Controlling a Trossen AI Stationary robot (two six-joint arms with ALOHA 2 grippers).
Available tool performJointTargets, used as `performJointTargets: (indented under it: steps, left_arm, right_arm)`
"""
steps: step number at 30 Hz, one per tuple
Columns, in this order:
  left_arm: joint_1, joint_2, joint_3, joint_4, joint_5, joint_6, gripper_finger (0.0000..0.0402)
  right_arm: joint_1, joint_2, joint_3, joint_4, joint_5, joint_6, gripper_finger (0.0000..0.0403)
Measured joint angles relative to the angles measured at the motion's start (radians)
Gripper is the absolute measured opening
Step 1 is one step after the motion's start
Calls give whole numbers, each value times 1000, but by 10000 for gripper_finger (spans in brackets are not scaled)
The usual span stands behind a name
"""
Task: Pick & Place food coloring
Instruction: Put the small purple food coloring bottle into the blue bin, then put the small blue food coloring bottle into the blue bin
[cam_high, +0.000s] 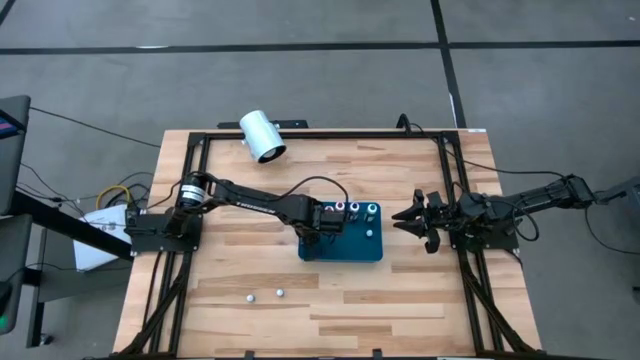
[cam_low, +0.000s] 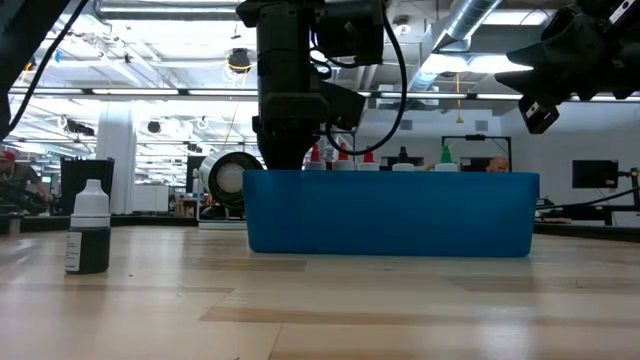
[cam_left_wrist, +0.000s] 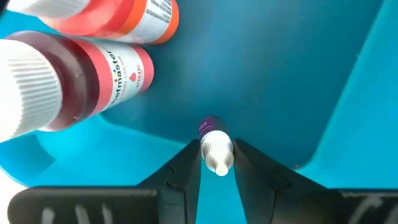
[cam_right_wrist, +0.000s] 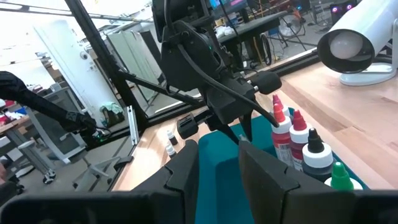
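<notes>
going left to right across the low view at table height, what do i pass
Dark bottle with a white cap → white cylinder behind → left gripper at the bin's left end → blue bin with its row of bottles → right gripper hanging high.

High cam looks straight down, low cam level at tabletop, wrist cams close-in; all share blue tray (cam_high: 345, 245).

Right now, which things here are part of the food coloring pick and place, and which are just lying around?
Job:
- food coloring bottles standing in the blue bin
- small bottle between the left end effector fingers
- loose bottles on the table

Lying about:
- white cylinder
- right end effector, waiting beside the bin
</notes>
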Motion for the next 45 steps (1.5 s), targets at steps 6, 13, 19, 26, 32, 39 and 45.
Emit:
performJointTargets:
  steps: [6, 13, 19, 26, 32, 39, 45]
  left_arm:
    - [0, 0, 0, 0, 7, 0, 85]
    - [0, 0, 0, 0, 18, -1, 106]
    - [0, 0, 0, 0, 11, -2, 123]
    - [12, 0, 52, -69, 1, -3, 124]
    - [16, 0, 152, -217, -6, -26, 124]
    - [-34, -18, 274, -458, 7, -95, 124]
    - [-153, -112, 279, -562, -55, -225, 124]
  right_arm:
    - [0, 0, 0, 0, -1, 0, 102]
    - [0, 0, 0, 0, -1, 0, 102]
    - [0, 0, 0, 0, -2, 0, 102]
    - [0, 0, 0, 0, -1, 0, 102]
    - [0, 0, 0, 0, -1, 0, 102]
    - [0, 0, 0, 0, -2, 0, 102]
    - [0, 0, 0, 0, -6, 0, 102]
